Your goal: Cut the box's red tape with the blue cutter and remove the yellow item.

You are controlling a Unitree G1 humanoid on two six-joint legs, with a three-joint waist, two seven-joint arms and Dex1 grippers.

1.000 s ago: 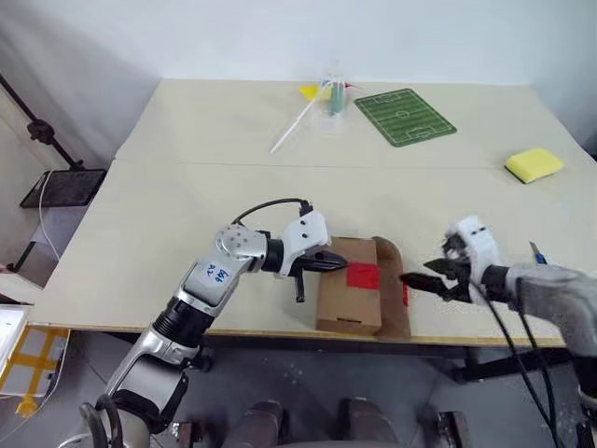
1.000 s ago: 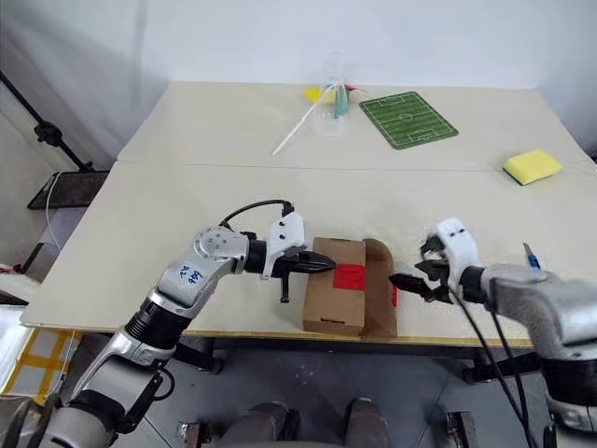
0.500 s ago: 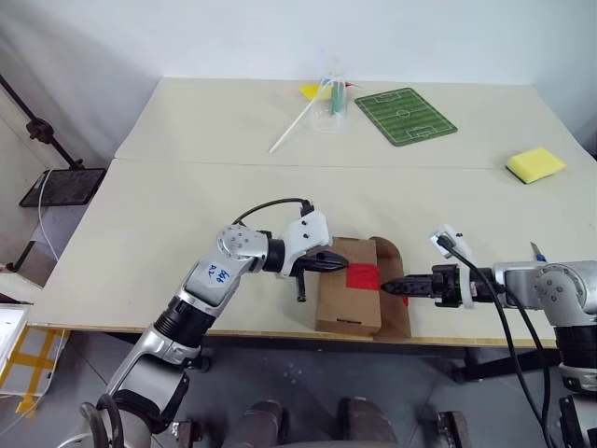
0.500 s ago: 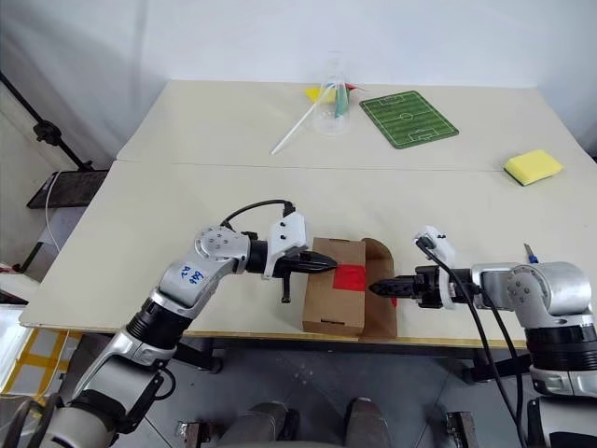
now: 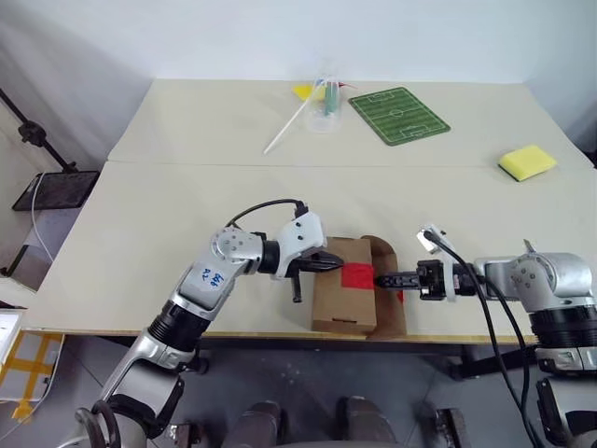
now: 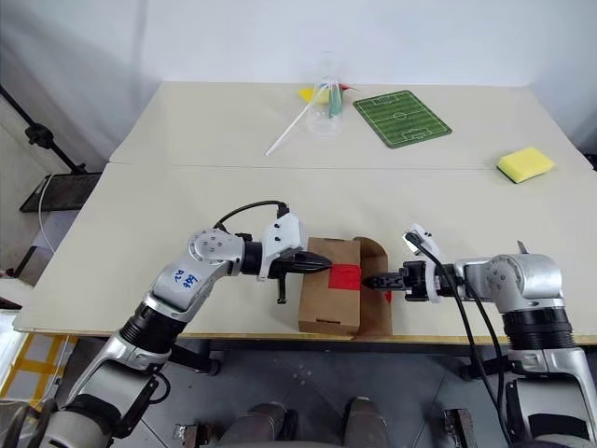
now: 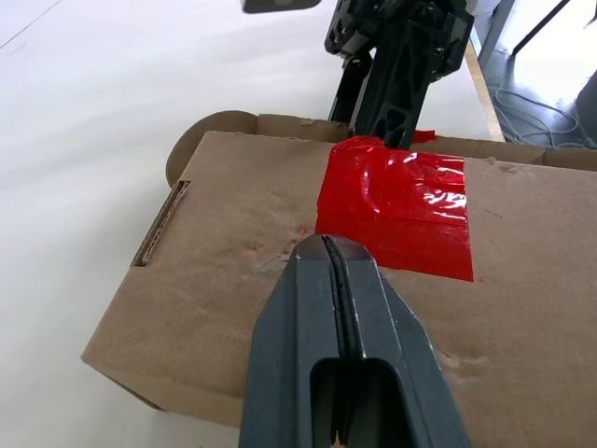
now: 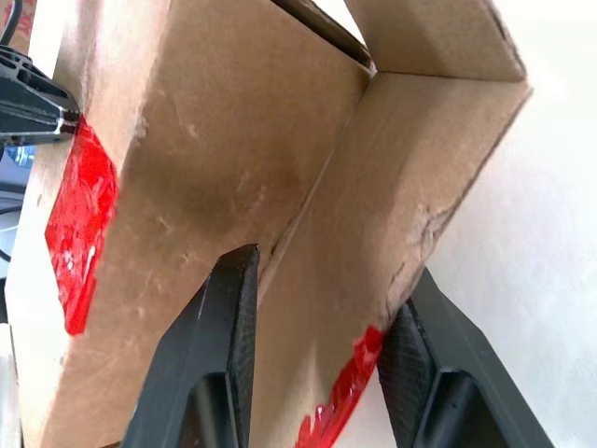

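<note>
The box (image 5: 347, 297) sits at the near edge of the surface (image 5: 187, 201), a little right of the middle, with the red tape (image 5: 360, 275) on its top face and its right-hand flap standing open. The left hand (image 5: 328, 264) has its two black fingers (image 7: 340, 345) pressed fully together, and their tip rests on the box's top just beside the tape, holding nothing. The right hand (image 5: 384, 279) reaches in from the right, its fingers (image 8: 224, 355) partly open and standing on either side of the raised flap; whether they pinch the cardboard cannot be told. A torn strip of red tape clings to that flap's lower edge. Toward the far edge lie a long white stick (image 5: 284, 126) and a green field-patterned mat (image 5: 398, 114), and a yellow sponge (image 5: 527, 161) rests near the right edge.
</note>
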